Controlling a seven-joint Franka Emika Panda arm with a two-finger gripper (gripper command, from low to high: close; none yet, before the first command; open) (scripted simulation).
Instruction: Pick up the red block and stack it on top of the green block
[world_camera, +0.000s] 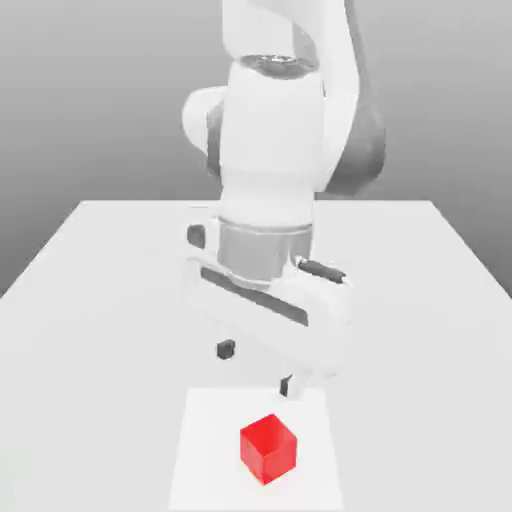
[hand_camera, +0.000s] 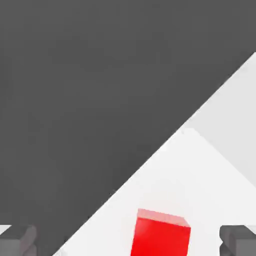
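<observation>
You were on the approach step: your tool (world_camera: 257, 368) hung just behind the red block (world_camera: 269, 449) with fingers apart, so the next move called for descending over the cube.

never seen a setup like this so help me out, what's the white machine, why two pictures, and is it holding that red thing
It is a simulated white robot arm standing on a white table. One picture comes from a camera off the arm; the other from a camera on its hand, looking down past the two dark fingertips. Its pincer is open and holds nothing. A small red block sits on a lighter square patch of the table, apart from the pincer and nearer the camera in the exterior view.
</observation>
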